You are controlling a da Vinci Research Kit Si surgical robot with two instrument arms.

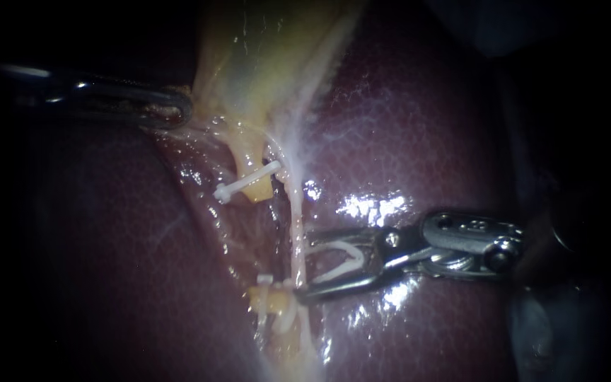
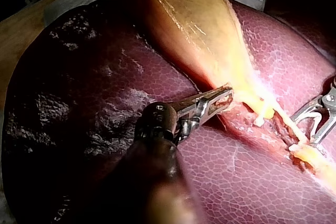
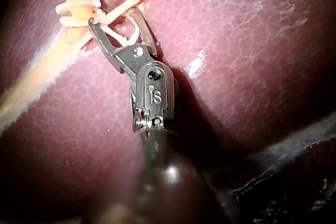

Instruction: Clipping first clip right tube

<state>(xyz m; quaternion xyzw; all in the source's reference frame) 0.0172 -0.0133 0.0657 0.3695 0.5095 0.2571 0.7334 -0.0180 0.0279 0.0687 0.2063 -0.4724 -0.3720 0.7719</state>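
Jaws of the right instrument (image 1: 302,267) stand wide, holding an open white clip (image 1: 341,260) between them, their tips straddling the right tube (image 1: 296,209). Left instrument (image 1: 178,110) jaws pinch the gallbladder (image 1: 249,56) edge.

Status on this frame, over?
Left instrument jaws shut on gallbladder edge. Right instrument jaws hold white clip open astride right tube. Lower clip on left tube close by.

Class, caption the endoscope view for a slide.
Right instrument holds open clip at the right tube; left instrument grips the gallbladder.
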